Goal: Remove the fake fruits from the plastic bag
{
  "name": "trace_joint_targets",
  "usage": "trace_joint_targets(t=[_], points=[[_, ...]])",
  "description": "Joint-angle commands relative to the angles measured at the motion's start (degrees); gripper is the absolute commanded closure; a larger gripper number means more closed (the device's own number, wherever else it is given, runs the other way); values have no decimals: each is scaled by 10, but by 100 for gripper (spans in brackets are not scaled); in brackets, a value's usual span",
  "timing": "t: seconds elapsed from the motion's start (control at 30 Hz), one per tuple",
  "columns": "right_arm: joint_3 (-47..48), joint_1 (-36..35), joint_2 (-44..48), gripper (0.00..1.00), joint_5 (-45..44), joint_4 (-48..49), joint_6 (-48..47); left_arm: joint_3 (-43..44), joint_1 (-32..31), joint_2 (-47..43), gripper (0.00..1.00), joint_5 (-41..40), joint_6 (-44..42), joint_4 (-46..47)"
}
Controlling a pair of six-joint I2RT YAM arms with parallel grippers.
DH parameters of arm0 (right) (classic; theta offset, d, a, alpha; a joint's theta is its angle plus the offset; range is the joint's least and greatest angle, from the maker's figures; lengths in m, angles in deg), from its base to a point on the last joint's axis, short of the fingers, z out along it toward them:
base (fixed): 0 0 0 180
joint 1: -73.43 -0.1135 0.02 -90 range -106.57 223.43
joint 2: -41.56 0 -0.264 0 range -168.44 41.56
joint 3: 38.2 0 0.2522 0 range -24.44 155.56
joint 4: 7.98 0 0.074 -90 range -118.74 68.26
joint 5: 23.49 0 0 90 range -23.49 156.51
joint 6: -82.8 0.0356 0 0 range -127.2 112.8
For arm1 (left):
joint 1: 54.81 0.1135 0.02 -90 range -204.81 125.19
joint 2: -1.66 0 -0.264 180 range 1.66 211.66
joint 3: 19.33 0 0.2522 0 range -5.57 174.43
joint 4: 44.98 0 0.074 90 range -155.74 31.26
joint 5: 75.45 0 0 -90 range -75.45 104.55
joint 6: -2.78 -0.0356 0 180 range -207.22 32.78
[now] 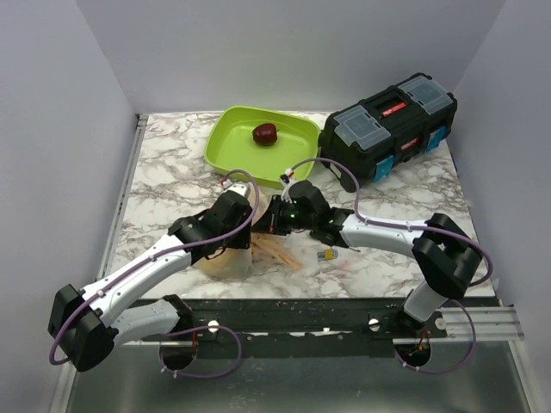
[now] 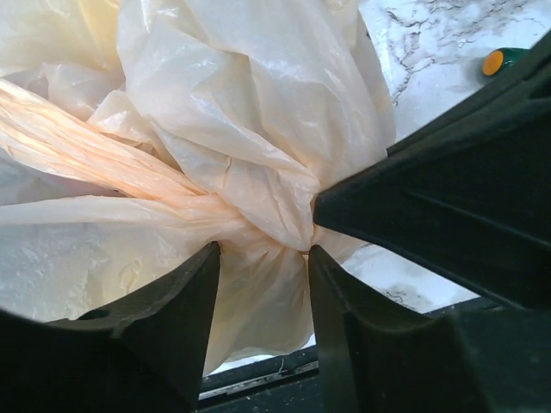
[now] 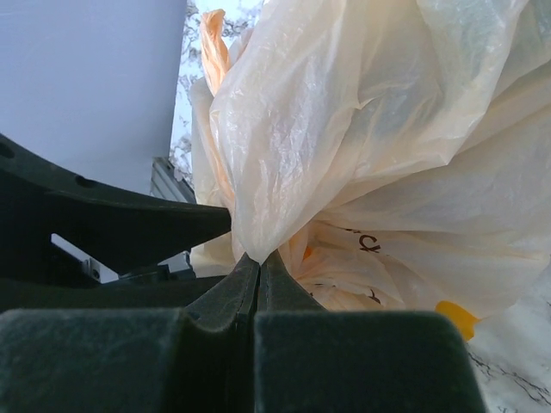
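Nearest the lens: right gripper point(image 3: 258, 258), clenched tight on a pinch of film from the plastic bag point(image 3: 370, 129). Equally close: left gripper point(image 2: 263, 258), jaws parted, straddling a gathered fold of the same bag just beside the right pincer's tip. Film between the fingers, no firm nip evident.

Marble-patterned table point(image 1: 172, 172), bearing all items. Black toolbox point(image 1: 387, 125) at the far right, lid down, apart from the work. Lime-green tray point(image 1: 225, 138) at the far centre, just beside the toolbox, holding one dark red fake fruit point(image 1: 264, 133). Bag crumpled near the front edge between the two wrists, reaching almost to the tray, mouth not visible. Other fake fruits presumed inside. None plainly seen, save a yellow patch point(image 3: 455, 317) at the bag's lower edge, identity uncertain. Small green-handled tool point(image 1: 327, 255) on the table just right of the bag.

Step in hand, by judgement: securing a second hold to spread the bag. Recommended:
- Close the left jaws on one layer only, nearer the rim than the bunched middle.
- Hold the right pinch fixed.
- Draw the two holds apart gently to spare the thin film.
- Find the mouth before reaching in.
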Motion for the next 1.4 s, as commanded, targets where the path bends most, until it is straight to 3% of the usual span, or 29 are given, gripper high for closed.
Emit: trace_joint_targets(t=[0.0,0.03,0.13,0.27,0.4,0.77,0.97,1.27,1.37], points=[[-14,0,31,99,6,19,10,12,-5,13,56,-33,-4,-5],[-18,0,34,99,6,20,9,8,-5,13,58,-36,-2,-3],[-25,0,40,99,0,23,9,1,-5,8,88,-65,4,-6],[-30,0,64,99,-55,-12,-9,5,-5,-20,99,-109,28,-35],[-40,13,91,99,-97,-48,-25,-6,-5,-61,100,-133,40,-44],[-71,88,128,99,-51,-95,-97,-28,-5,-167,100,-210,66,-77],[-63,97,163,99,-32,-118,-166,-65,-4,-235,100,-145,44,-16],[17,45,177,71,-17,-213,-230,-63,-5,-244,100,-97,44,19],[43,-26,180,55,-93,-238,-264,-58,-4,-239,100,-98,39,22]])
